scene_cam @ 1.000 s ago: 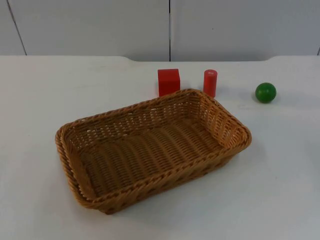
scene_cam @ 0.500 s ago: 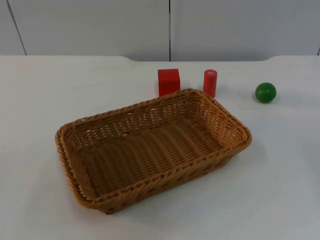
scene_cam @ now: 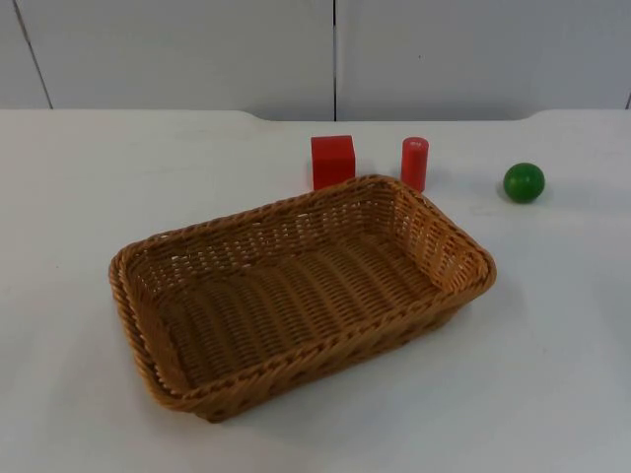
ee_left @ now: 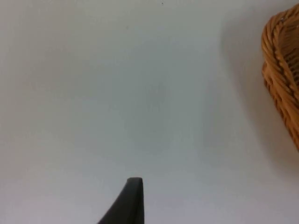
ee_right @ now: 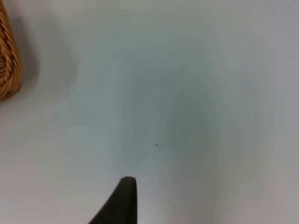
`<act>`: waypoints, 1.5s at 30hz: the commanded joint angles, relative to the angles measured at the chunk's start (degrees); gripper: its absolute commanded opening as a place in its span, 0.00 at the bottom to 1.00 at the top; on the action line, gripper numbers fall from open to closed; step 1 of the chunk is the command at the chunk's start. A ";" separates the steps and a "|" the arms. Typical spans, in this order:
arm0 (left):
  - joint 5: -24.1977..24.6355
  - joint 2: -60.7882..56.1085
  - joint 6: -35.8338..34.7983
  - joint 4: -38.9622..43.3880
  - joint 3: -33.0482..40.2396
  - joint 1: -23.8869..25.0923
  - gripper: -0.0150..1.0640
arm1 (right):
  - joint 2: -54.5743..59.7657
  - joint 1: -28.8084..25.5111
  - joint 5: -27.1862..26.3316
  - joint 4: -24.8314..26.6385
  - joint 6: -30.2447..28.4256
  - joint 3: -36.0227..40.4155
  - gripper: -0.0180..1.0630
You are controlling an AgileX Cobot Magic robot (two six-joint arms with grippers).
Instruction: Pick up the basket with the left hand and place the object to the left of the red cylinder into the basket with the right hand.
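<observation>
The table (scene_cam: 79, 197) carries an empty wicker basket (scene_cam: 296, 296) at its middle. Just behind it stand a red cube (scene_cam: 332, 161) and, to its right, the red cylinder (scene_cam: 414, 163); a green ball (scene_cam: 524, 182) lies farther right. Left gripper (ee_left: 133, 196) and right gripper (ee_right: 122, 198) each hover over bare table beside the basket, holding nothing; their opening I cannot tell.

One basket (scene_cam: 296, 296), one red cube (scene_cam: 332, 161), one red cylinder (scene_cam: 414, 163), one green ball (scene_cam: 524, 182).

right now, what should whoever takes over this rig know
Left gripper hangs over bare table beside the basket; right gripper likewise, on its other side. Neither holds anything.
The basket sits empty on the table. Behind it stand the red cube, the red cylinder and the green ball.
Done: nothing.
Left: lift the basket with the left gripper, drop the red cube in with the right.
</observation>
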 commanded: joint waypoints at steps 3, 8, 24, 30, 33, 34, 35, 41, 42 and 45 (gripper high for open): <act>-1.84 4.57 5.15 -8.18 -0.84 -0.51 0.98 | -0.06 -0.30 -0.99 0.08 -0.42 -0.39 0.99; -2.67 10.47 9.15 -14.71 -3.60 -3.29 0.94 | -0.06 -0.30 -0.99 0.29 -0.44 -0.39 0.99; -2.96 35.17 -0.43 -14.81 -17.48 -13.21 0.93 | -0.06 -0.30 -0.99 0.30 0.60 -0.39 0.99; -2.26 38.88 -1.83 -14.90 -20.44 -13.86 0.93 | -0.06 -0.30 -0.89 0.30 0.58 -0.39 0.99; -2.51 39.59 -1.92 -14.90 -20.44 -13.86 0.93 | -0.06 -0.30 -1.00 0.30 0.58 -0.39 0.99; -2.51 40.25 -2.09 -14.78 -20.33 -13.86 0.93 | -0.06 -0.30 -1.00 0.30 0.58 -0.39 0.99; -2.62 40.79 -2.43 -14.78 -20.33 -13.86 0.93 | -0.06 -0.30 -1.00 0.30 0.58 -0.39 0.99; -5.17 45.87 -4.64 -14.82 -20.23 -15.14 0.93 | -0.06 -0.30 -1.10 0.30 0.58 -0.39 0.99; -5.17 45.87 -4.64 -14.82 -20.23 -15.14 0.93 | -0.06 -0.30 -1.10 0.30 0.58 -0.39 0.99; -6.66 49.01 -4.95 -15.07 -20.23 -16.77 0.89 | -0.06 -0.30 -1.10 0.17 0.58 -0.39 0.99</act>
